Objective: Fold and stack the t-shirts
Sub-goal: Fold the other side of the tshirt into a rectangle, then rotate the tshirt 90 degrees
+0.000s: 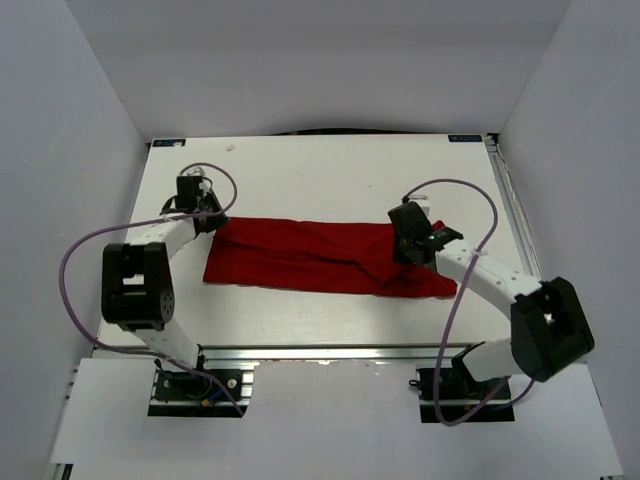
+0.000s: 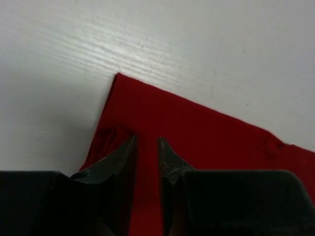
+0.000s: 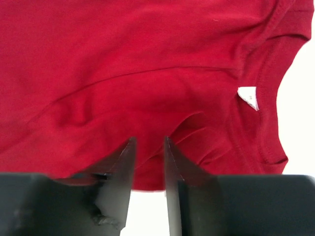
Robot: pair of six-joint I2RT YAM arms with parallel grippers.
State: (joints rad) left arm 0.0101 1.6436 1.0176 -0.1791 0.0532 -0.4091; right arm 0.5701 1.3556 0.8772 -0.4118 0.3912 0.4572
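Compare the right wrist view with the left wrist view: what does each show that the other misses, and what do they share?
Only the right wrist view shows the collar with its white label. Only the left wrist view shows a pointed corner of the cloth. Both show the red t-shirt on the white table, with slightly parted dark fingers in front: the right gripper and the left gripper.

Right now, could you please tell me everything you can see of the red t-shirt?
The t-shirt is plain bright red, soft-looking cloth, folded into a long, lightly creased band lying flat across the white table. Its collar with a small white label lies at the right end; the left end shows a sharp corner. The left claw and right claw stand over its ends, jaws slightly apart; contact is unclear.
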